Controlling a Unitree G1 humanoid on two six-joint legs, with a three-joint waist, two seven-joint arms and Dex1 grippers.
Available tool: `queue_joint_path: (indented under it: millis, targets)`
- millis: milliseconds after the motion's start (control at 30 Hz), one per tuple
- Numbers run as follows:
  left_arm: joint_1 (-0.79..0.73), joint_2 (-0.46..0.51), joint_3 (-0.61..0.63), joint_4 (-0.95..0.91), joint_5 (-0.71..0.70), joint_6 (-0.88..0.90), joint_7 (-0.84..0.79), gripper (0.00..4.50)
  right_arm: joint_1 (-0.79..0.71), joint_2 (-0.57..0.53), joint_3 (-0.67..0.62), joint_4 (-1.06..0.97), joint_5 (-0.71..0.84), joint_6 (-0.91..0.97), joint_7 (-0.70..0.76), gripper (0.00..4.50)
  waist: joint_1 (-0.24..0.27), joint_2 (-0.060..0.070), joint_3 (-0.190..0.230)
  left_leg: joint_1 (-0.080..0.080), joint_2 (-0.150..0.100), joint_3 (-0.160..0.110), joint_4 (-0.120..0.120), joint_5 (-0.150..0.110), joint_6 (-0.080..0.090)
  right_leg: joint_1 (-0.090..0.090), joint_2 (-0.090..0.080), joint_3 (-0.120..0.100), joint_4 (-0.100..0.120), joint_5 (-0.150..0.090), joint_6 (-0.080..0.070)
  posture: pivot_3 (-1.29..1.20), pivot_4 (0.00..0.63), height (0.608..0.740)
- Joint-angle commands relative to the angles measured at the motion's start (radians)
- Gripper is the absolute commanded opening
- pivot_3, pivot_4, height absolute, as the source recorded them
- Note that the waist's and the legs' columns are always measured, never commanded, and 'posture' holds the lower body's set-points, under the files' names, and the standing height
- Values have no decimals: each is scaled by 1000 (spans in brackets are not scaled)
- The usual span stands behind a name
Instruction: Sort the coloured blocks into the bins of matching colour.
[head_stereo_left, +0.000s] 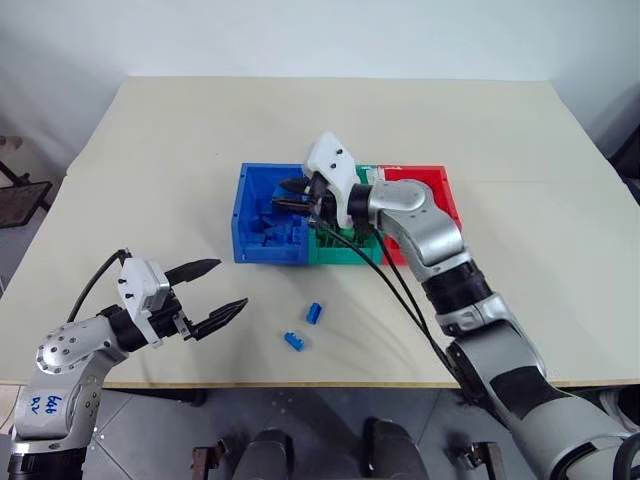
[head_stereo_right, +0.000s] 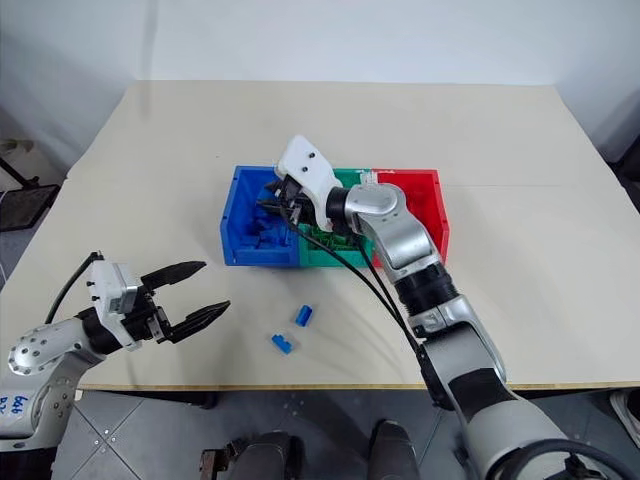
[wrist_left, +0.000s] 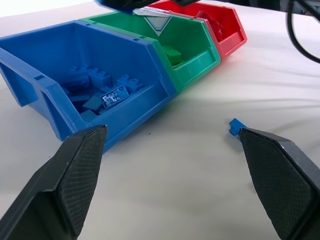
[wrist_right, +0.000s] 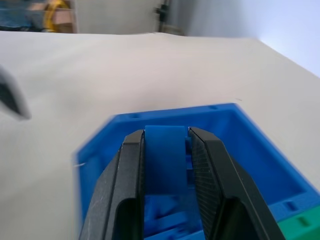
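Bins stand joined in a row mid-table, long axis running left to right: blue bin (head_stereo_left: 262, 185) on the left, green bin (wrist_left: 192, 47) in the middle, red bin (head_stereo_left: 437, 182) on the right. Blue bin holds several blue bricks (wrist_left: 95, 85); one carries a small label, unreadable.

Right gripper (wrist_right: 166, 135) hangs over the blue bin's right side, pointing roughly level toward the left, fingers clamped on a blue block (wrist_right: 166, 155). Block sits upright between the two pads, its upper edge about flush with the fingertips, above the bin interior.

Two loose blue blocks lie on the table in front of the bins, close together: near block (head_stereo_left: 293, 340) and far block (head_stereo_left: 314, 313), the far one's long axis pointing roughly toward the bins.

Left gripper (head_stereo_left: 215, 292) hovers near the front left table edge, fingers spread wide, empty, pointing right toward the loose blocks, well apart from them.
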Motion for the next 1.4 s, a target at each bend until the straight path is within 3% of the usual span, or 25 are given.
queue_joint_path:
  millis: [33, 267, 300, 400, 533, 667, 767, 933, 1133, 1400]
  targets:
    - [0, 5, 18, -21, -28, 2, -4, 4500, -30, 25, -32, 57, -11, -63, -25, 1951, -3, 0, 0, 0, 0, 0, 0, 0, 0, -1, 0, 0, 0, 0, 0, 0, 150, 740]
    - [-16, 39, 32, 13, -27, 22, -31, 4500, 48, -38, -61, -70, 37, -103, 90, 4382, -22, 0, 0, -2, 1, 3, -1, 0, 0, -5, 0, 0, 3, 0, 0, 0, 150, 740]
    - [-25, 42, 33, 24, -24, 19, -35, 4500, 80, -66, -64, -116, 62, -103, 142, 4470, -21, 0, 0, -2, 1, 3, -1, 0, 0, -5, 0, 0, 3, 0, 0, 0, 150, 740]
    - [-45, 78, 36, 88, -1, -8, -77, 4500, 247, -186, -110, -315, 163, -146, 303, 4470, -10, 0, 0, -2, 1, 3, -2, 0, 0, -5, 0, 0, 2, 0, 0, 0, 150, 740]
    - [-48, 103, 36, 131, 12, -39, -110, 4500, 343, -250, -149, -427, 219, -139, 335, 4470, -10, 0, 0, -2, 0, 8, -1, 0, 0, -6, -1, 1, 1, 0, 0, 0, 150, 740]
    - [-70, 178, 51, 242, 48, -93, -195, 4500, 657, -482, -326, -639, 348, -125, 495, 4470, 9, 0, 0, 0, 4, 11, -1, -1, -1, -6, 1, 0, 2, 1, -2, 0, 150, 740]
    - [-102, 196, 28, 292, 57, -105, -217, 4500, 835, -586, -378, -611, 315, -271, 588, 4470, 31, 0, 0, 0, 4, 14, 0, -5, 3, -5, 1, -1, -1, 1, -1, 0, 150, 740]
    - [-132, 181, -43, 230, 38, -50, -233, 4500, 919, -605, -423, -554, 301, -364, 572, 4470, 28, 0, 0, 3, 6, 24, 3, -6, 6, -5, 0, 1, -2, 3, -4, 0, 150, 740]
    - [-191, 185, -200, -23, 0, 276, -113, 4500, 959, -602, -437, -643, 331, -324, 504, 4470, 37, 0, 1, 3, 7, 24, 3, -6, 5, -6, 0, 1, -1, 3, -4, 0, 150, 740]
    - [-464, 106, -430, -202, -29, 867, 157, 4500, 1005, -604, -438, -756, 354, -263, 429, 4470, 49, -1, 1, 2, 7, 23, 5, -6, 5, -6, 1, 1, 0, 3, -4, 0, 150, 740]
